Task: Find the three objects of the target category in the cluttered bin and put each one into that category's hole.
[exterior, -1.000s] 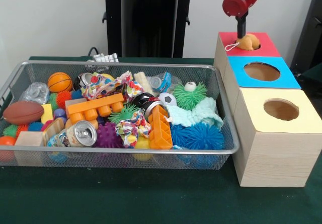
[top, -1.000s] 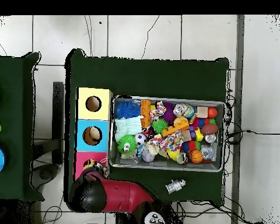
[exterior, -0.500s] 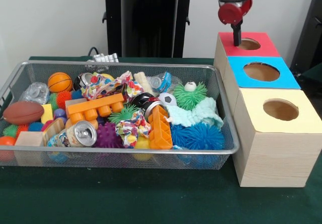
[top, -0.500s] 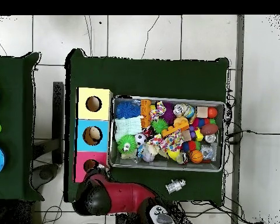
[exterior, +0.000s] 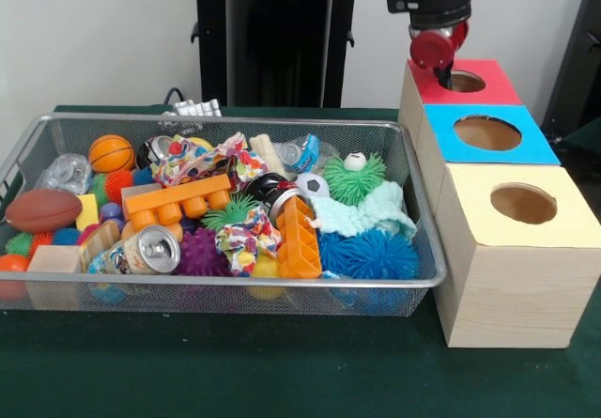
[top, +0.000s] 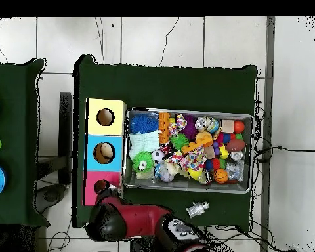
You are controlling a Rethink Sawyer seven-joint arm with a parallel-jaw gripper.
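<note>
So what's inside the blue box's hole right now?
Seen from overhead, the blue box has a pale tan, rounded thing showing inside its hole; what it is can't be made out. From the front the hole shows only a brownish interior, the rest hidden by the lid.

No text, brand, number or sign can be read anywhere in either view. The drink can [exterior: 150, 250] lying in the wire bin [exterior: 418, 213] has a printed label, but its lettering is too small and blurred to make out. The red box [exterior: 488, 78], blue box [exterior: 540, 146] and yellow box [exterior: 573, 213] show only plain coloured tops.
</note>
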